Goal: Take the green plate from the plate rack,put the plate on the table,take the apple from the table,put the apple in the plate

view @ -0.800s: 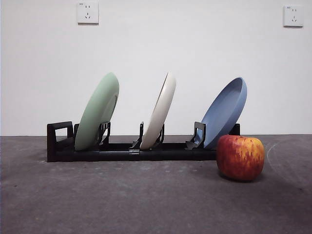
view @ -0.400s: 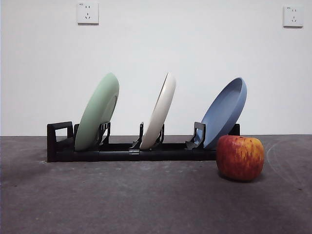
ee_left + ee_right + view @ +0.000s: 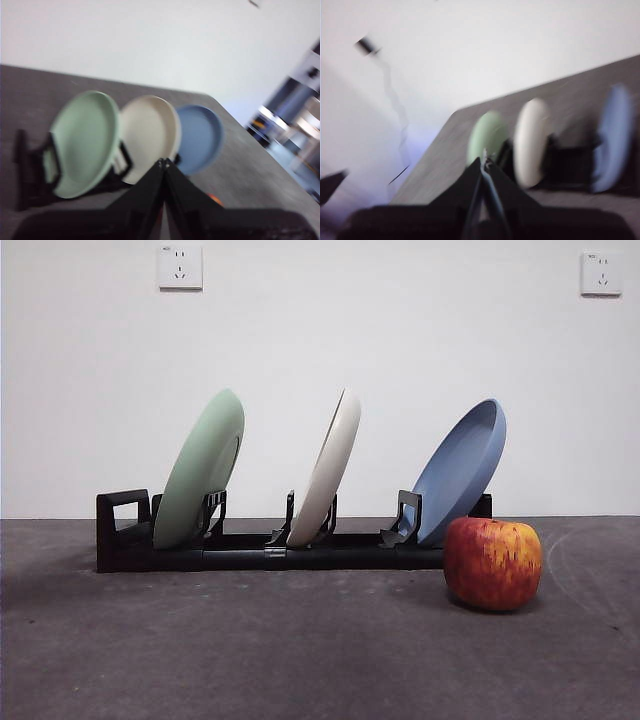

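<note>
The green plate (image 3: 200, 468) leans in the left slot of the black plate rack (image 3: 120, 540), by its loop handle. On the table (image 3: 300, 650), in front of the rack's right end, sits the red and yellow apple (image 3: 493, 562). Neither arm shows in the front view. In the left wrist view my left gripper (image 3: 164, 161) is shut, away from the rack and high above the table, with the green plate (image 3: 85, 142) ahead of it. The blurred right wrist view has my right gripper (image 3: 483, 161) shut, also off from the rack, the green plate (image 3: 487, 135) beyond it.
A cream-white plate (image 3: 326, 468) stands in the rack's middle slot and a blue plate (image 3: 460, 468) in the right one, just behind the apple. A white wall with two sockets rises behind the table. The table's far edge shows in the left wrist view.
None among the plates, rack and apple. Faint shadows have shifted on the table at the left and right edges.
</note>
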